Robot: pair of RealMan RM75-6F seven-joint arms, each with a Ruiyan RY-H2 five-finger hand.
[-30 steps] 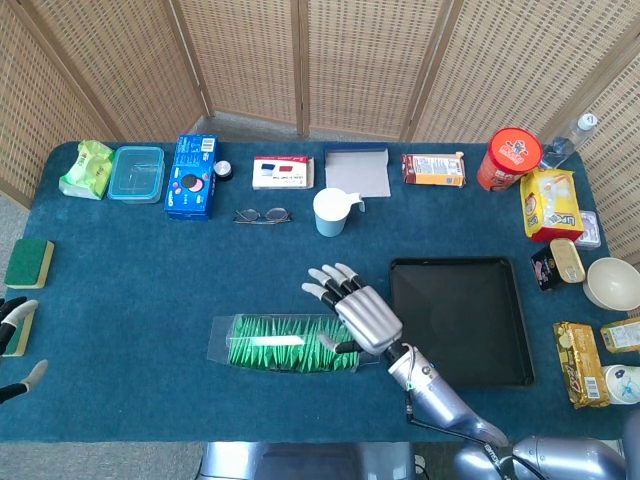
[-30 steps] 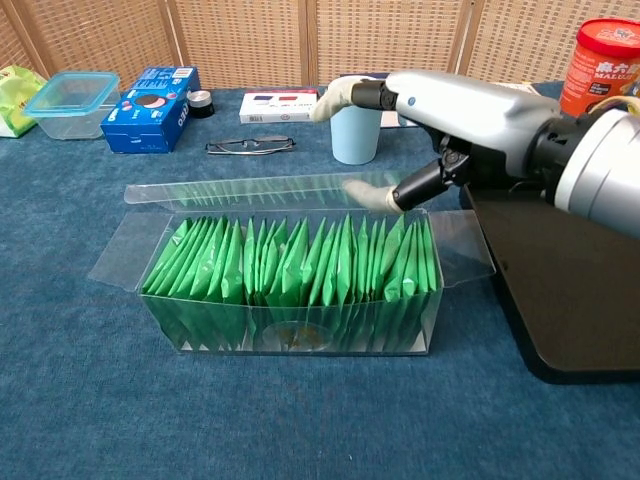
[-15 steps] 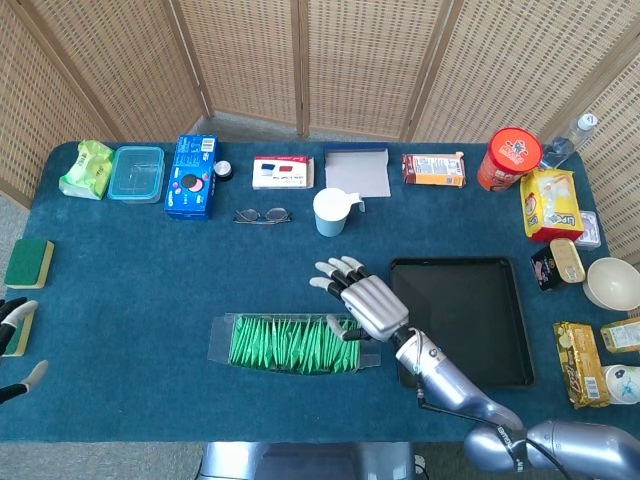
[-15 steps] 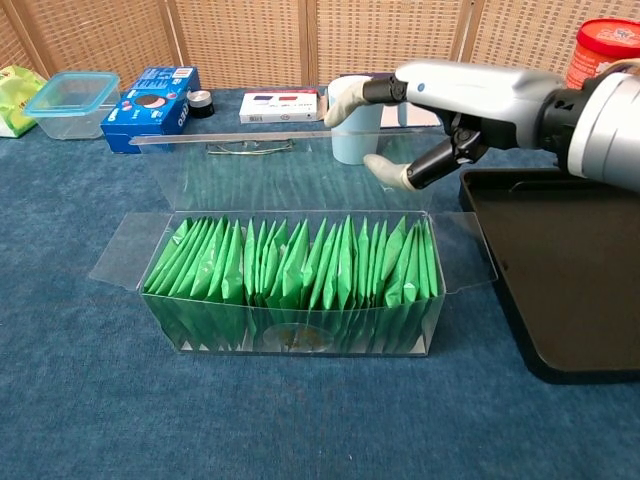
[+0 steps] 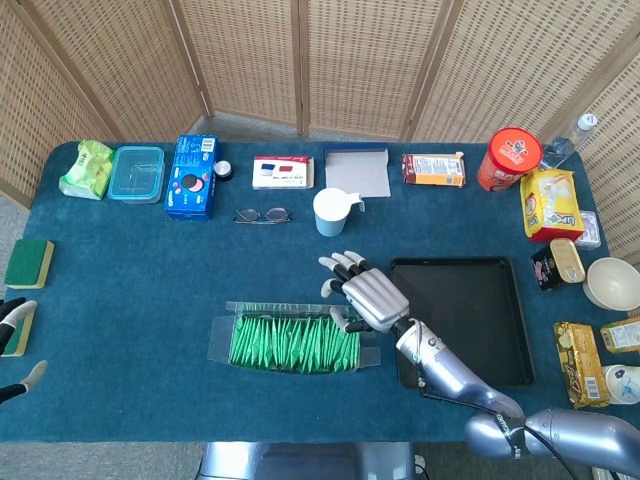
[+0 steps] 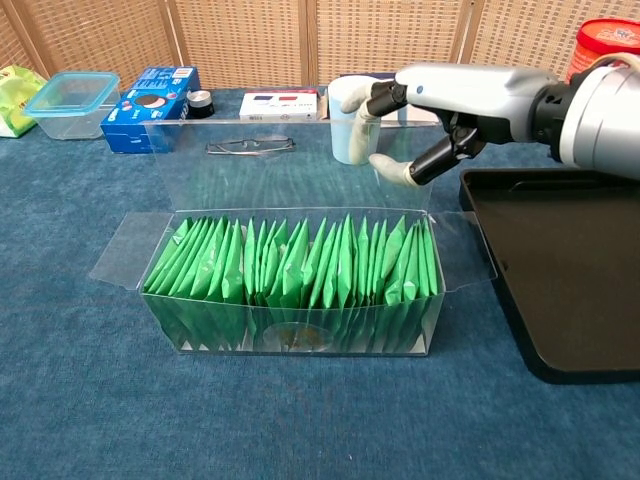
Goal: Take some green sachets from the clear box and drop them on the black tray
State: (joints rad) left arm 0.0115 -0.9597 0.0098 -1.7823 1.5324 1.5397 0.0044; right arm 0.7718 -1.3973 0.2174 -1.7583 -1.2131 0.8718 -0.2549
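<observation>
The clear box [image 6: 290, 290] sits on the blue worktop [image 5: 130, 280] with its lid flap [image 6: 290, 165] standing upright, so the packed row of green sachets [image 6: 295, 265] is exposed from above. None has left it yet. The right robot hand [image 6: 420, 115] hovers at the flap's far right end, fingers apart and holding nothing, seemingly propping or nudging the flap (whether it actually touches, I can't tell). The black tray [image 5: 470, 320] lies just right of the box, a short carry. The left robot hand [image 5: 15, 345] waits at the worktop's left edge, fingers apart, empty.
</observation>
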